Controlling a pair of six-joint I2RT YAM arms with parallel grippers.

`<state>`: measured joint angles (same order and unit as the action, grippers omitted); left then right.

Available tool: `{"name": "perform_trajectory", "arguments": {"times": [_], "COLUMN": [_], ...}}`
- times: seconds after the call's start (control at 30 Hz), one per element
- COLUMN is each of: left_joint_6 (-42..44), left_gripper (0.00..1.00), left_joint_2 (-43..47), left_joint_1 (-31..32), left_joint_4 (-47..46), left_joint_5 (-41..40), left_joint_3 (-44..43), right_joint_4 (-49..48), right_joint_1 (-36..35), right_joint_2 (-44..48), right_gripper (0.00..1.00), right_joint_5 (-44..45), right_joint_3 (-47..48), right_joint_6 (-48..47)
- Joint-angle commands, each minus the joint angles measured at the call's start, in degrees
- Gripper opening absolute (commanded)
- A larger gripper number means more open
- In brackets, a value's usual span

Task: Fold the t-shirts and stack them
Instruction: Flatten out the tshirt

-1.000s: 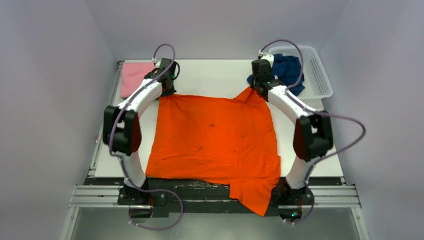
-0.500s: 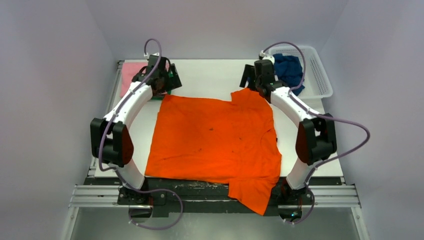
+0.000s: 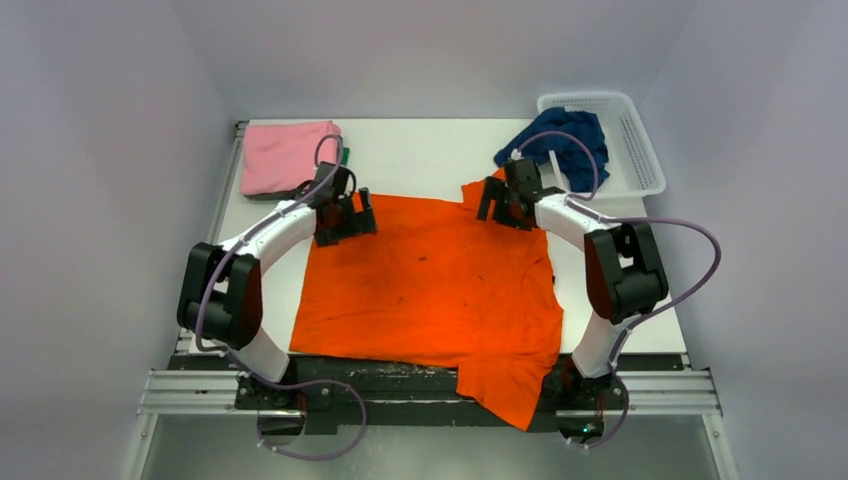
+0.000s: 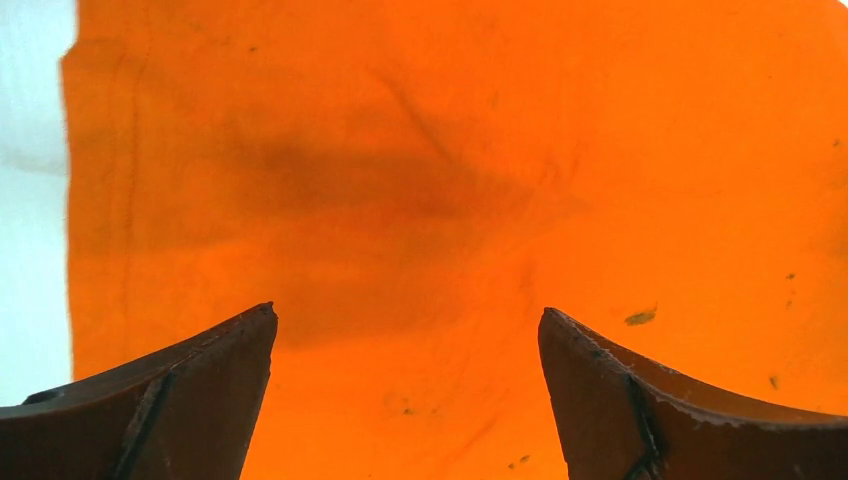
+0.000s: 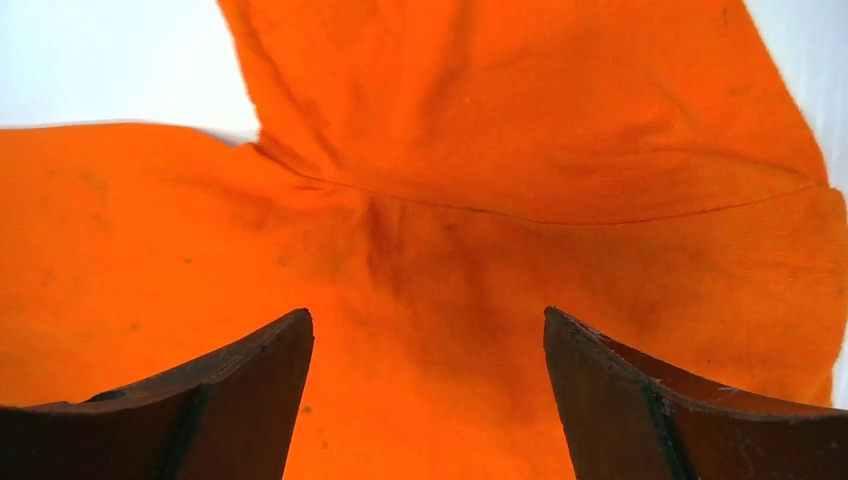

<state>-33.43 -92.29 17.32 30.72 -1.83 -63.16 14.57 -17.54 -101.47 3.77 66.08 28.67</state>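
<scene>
On the worktop [image 3: 420, 150] lies a soft, limp orange t-shirt [image 3: 430, 280]; left hand [image 4: 405, 320] and right hand [image 5: 428, 320] hover wide open over its far corners, likely the best pinch points.

I see white mesh basket [image 3: 640, 150] at far right, on white table's far right corner, reaching over its right edge. Aluminium rail [image 3: 190, 392] runs left-right along near edge. Pale walls [image 3: 100, 150] on my left, right, far side.

white links [image 3: 275, 222], black joints [image 3: 625, 270], lilac cables [image 3: 717, 258], dark pointed left tool [image 4: 407, 308] and right tool [image 5: 427, 311].
</scene>
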Motion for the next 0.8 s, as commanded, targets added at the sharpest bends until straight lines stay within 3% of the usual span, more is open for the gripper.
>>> {"name": "perform_trajectory", "arguments": {"times": [0.0, 0.37, 0.77], "left_joint_6": [-2.1, -4.3, -4.3], "left_gripper": [1.0, 1.0, 1.0], "left_joint_2": [-4.5, -24.4, -41.5], "left_joint_1": [-0.2, -1.6, -3.6], "left_joint_4": [-4.6, 0.4, 9.3], "left_joint_5": [4.0, 10.1, 14.5], "left_joint_3": [-2.3, -20.6, -48.1], "right_joint_4": [1.7, 4.3, 6.5], "right_joint_1": [1.2, 7.0, 10.7], "right_joint_2": [-3.7, -19.9, -35.8], "right_gripper": [0.83, 0.82, 0.81], "right_joint_5": [0.7, -4.2, -10.3], "right_joint_3": [2.4, 16.4, 37.9], "right_joint_6": [2.2, 3.3, 3.8]}}
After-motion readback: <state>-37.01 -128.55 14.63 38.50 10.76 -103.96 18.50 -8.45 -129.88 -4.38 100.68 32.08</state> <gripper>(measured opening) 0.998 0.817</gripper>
